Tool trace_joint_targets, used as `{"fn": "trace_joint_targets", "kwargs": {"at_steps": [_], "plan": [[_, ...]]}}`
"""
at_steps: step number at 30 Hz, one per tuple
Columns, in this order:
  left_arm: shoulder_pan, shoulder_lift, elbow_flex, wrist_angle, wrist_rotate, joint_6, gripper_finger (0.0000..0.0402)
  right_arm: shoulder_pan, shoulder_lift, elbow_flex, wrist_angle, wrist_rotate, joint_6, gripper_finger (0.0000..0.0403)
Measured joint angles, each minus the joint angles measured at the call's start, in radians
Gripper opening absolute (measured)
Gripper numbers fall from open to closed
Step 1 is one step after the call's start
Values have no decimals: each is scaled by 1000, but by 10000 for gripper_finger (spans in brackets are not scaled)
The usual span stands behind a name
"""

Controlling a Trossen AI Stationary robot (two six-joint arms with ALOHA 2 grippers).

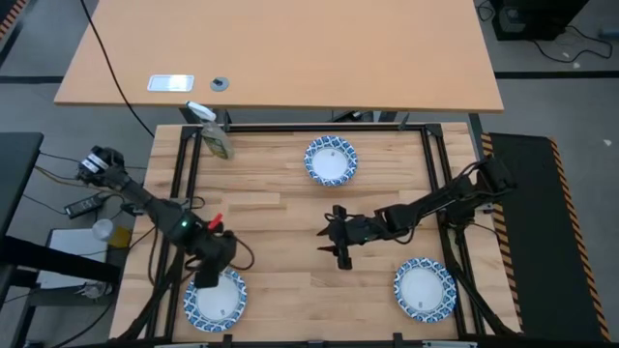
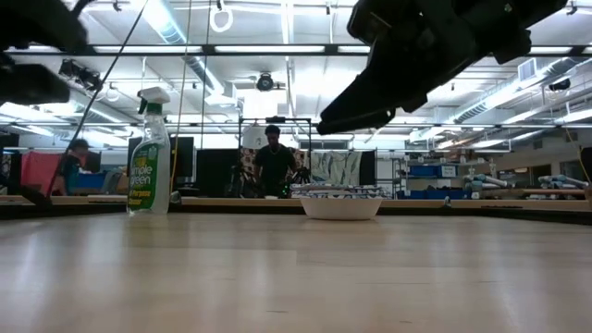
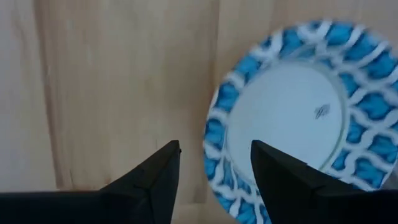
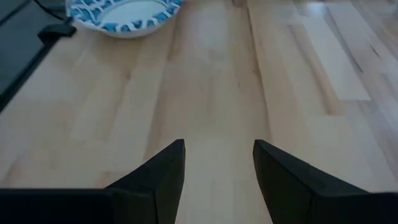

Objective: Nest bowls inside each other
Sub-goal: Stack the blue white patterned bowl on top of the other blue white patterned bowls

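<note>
Your left tool [image 1: 208, 280] hangs over the bowl stack at the lower left of the high view, its two dark fingers [image 3: 155, 177] spread with nothing between them; in its wrist view one finger sits over bare wood and the other overlaps the patterned rim of that bowl [image 3: 298, 118], so you look to be between steps: just off this stack and ready for the next pickup, though whether more than one bowl lies here cannot be told from above. The bowl is round and shallow, glossy, with a plain white centre carrying a small mark and a blue-and-white lattice rim. At the lower right of the high view a second bowl [image 1: 425, 288] rests on the surface [image 1: 280, 217], pale butcher-block wood in long glued strips, smooth and matte. Your right tool [image 1: 340, 242] hovers near the middle of the frame, well apart from every bowl, fingers parted and empty over the planks. Toward the top centre sits the third bowl [image 1: 331, 159], which the low view shows as a white-sided dish with curved walls. Your next move likely calls for one tool to pinch a rim, lift it clear, and lower it centred into another bowl; thin glazed rims may slip, so seat the fingers deep. At the upper left a spray bottle [image 1: 215, 135] stands upright near the surface's edge.
</note>
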Motion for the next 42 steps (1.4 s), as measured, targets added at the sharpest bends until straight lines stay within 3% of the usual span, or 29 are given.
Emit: {"fn": "trace_joint_targets", "kwargs": {"at_steps": [5, 12, 19, 25, 37, 42], "plan": [[-73, 0, -50, -12, -31, -120, 198, 17, 15, 43, 4, 1, -3, 197], [-122, 1, -64, -13, -47, -238, 214, 38, 145, 303, -214, -1, -95, 197], [-185, 1, -65, -10, -45, -319, 220, 35, 252, 439, -235, -79, -117, 197], [-211, 2, -89, 21, -46, -364, 220, 33, 311, 461, -237, -110, -126, 197], [-212, 3, -177, 124, -46, -388, 219, 31, 307, 461, -251, -109, -128, 197], [-212, 3, -182, 137, -46, -369, 193, 28, 308, 461, -251, -108, -139, 197]]}}
